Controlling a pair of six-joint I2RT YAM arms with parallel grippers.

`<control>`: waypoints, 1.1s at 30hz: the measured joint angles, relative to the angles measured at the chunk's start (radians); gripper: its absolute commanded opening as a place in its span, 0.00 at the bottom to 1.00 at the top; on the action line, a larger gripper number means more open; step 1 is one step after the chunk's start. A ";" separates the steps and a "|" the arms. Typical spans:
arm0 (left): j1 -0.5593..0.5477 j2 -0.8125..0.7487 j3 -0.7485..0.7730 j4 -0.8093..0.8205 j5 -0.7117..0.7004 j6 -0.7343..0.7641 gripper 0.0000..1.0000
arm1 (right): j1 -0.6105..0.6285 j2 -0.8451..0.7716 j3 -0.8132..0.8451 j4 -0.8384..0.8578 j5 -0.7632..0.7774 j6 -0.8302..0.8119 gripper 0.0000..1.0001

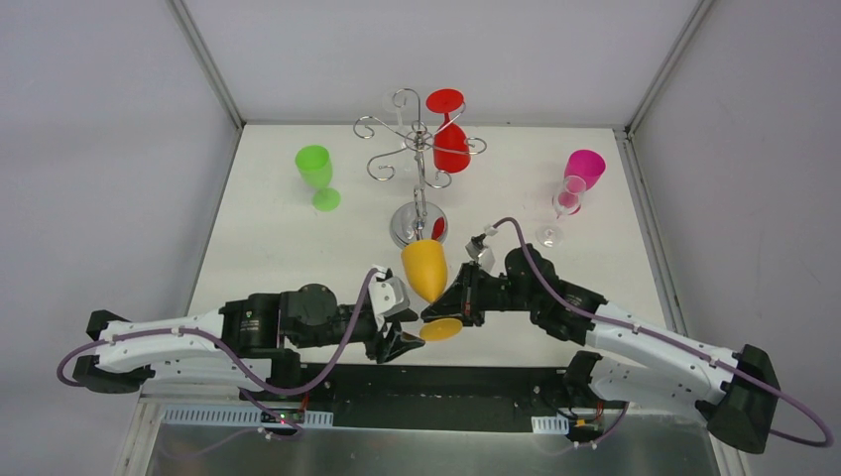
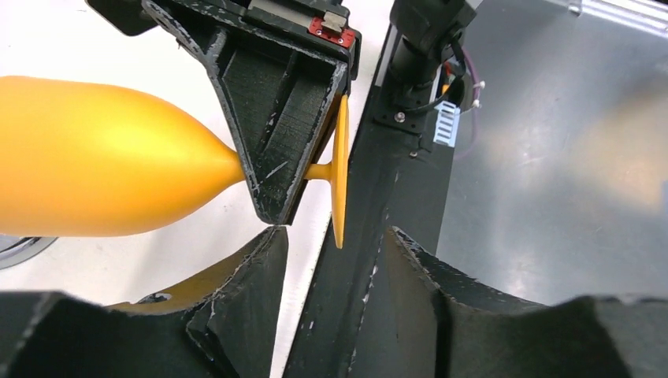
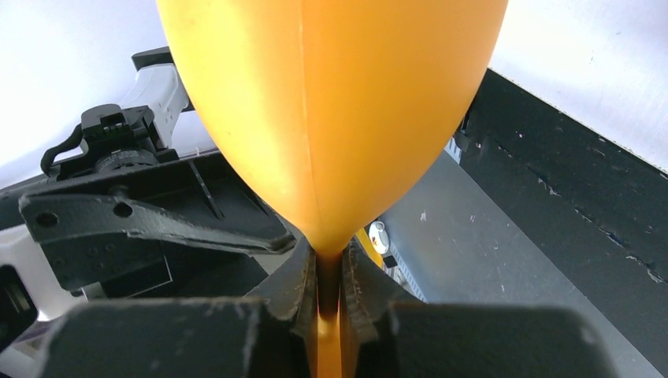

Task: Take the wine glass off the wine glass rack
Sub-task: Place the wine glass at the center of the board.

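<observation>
An orange wine glass (image 1: 424,268) hangs in the air in front of the chrome wine glass rack (image 1: 420,149), bowl toward the rack and foot toward me. My right gripper (image 1: 454,307) is shut on its stem; the right wrist view shows the jaws (image 3: 329,272) pinching the stem just under the bowl (image 3: 331,110). My left gripper (image 1: 402,342) is open and empty beside the foot. In the left wrist view its gripper (image 2: 335,244) stands just below the foot's rim (image 2: 340,173), apart from it. A red wine glass (image 1: 449,134) hangs upside down on the rack.
A green glass (image 1: 317,177) stands at the back left. A pink glass (image 1: 583,171) and a clear glass (image 1: 563,213) stand at the back right. The rack's round mirrored base (image 1: 417,223) sits just beyond the orange bowl. A black strip (image 1: 446,382) lines the table's near edge.
</observation>
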 measured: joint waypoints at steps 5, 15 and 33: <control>0.000 -0.033 0.000 0.001 0.000 -0.041 0.59 | 0.000 -0.035 0.000 -0.039 0.001 -0.058 0.00; 0.000 -0.093 -0.054 0.019 -0.052 -0.136 0.77 | 0.000 -0.193 0.010 -0.275 0.012 -0.313 0.00; 0.000 -0.393 -0.228 0.182 -0.325 -0.405 0.90 | 0.002 -0.296 0.089 -0.607 0.103 -0.851 0.00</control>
